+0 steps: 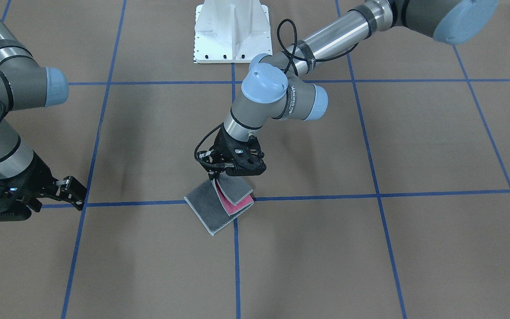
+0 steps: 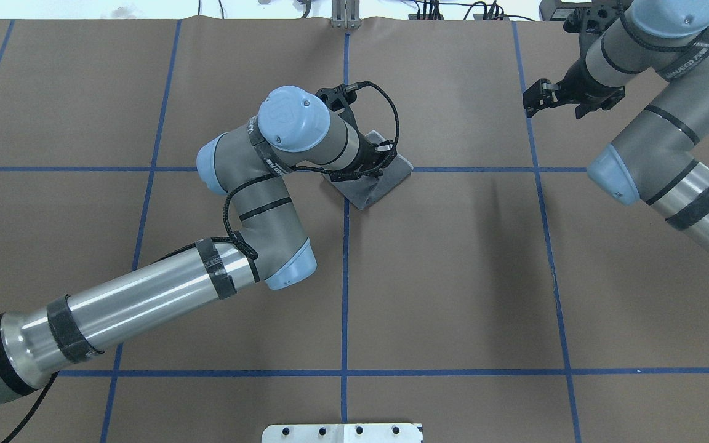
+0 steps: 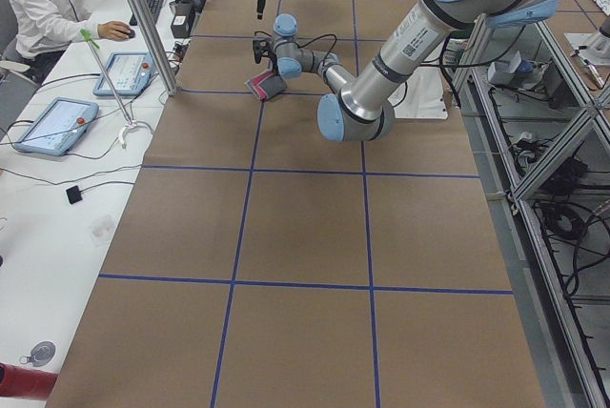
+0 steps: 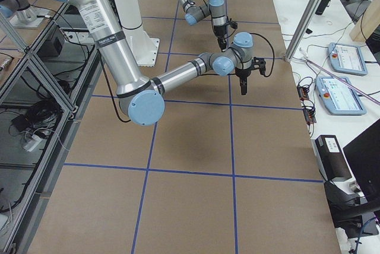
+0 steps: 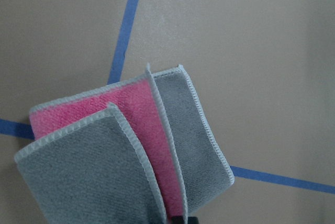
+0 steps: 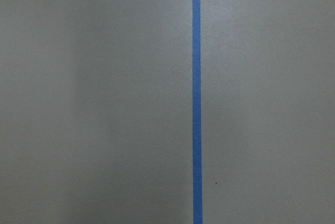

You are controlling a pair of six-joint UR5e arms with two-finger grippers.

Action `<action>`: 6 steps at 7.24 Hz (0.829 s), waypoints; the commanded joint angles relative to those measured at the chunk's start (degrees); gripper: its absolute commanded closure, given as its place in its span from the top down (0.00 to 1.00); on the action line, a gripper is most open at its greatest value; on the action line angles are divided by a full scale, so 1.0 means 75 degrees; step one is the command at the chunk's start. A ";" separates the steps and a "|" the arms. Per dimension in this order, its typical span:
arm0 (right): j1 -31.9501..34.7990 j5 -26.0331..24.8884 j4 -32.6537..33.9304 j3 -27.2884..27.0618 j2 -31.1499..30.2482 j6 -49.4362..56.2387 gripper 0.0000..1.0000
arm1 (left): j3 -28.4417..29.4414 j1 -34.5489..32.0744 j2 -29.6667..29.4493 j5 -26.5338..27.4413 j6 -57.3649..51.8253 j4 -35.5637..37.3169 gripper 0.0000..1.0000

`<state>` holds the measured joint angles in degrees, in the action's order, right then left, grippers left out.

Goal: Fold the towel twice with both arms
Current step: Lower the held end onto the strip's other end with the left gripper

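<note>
Exterior front-facing view: towel, partly folded, is lying on the bench at a crossing of blue tape lines.
Left claw is pinching the towel's edge, holding grey flaps raised with pink showing between. Right claw is hanging well apart and carrying nothing; spread or pressed together, I cannot tell. Handling, as I am judging it: light, limp terry, grippy, not fragile. Best taken at the stitched edging near a corner, all layers together.
</note>
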<state>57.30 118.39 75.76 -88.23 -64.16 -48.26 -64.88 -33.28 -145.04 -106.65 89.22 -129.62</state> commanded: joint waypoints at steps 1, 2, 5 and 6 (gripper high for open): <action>0.0000 0.0000 0.0000 -0.0002 0.0000 -0.0011 1.00 | 0.0178 -0.0004 -0.0161 0.0412 -0.0025 -0.0003 0.00; 0.0000 0.0000 0.0000 -0.0002 0.0000 -0.0011 1.00 | 0.0259 -0.0016 -0.0196 0.0451 -0.0025 -0.0003 0.00; 0.0000 -0.0012 0.0000 -0.0002 0.0000 -0.0011 1.00 | 0.0342 -0.0051 -0.0394 0.0475 -0.0025 0.0290 0.00; 0.0000 -0.0012 0.0000 -0.0002 0.0000 -0.0011 1.00 | 0.0528 -0.0051 -0.0546 0.0475 -0.0036 0.0302 0.00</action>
<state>57.30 118.31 75.76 -88.24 -64.16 -48.34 -62.15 -33.63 -147.98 -103.13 89.00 -127.74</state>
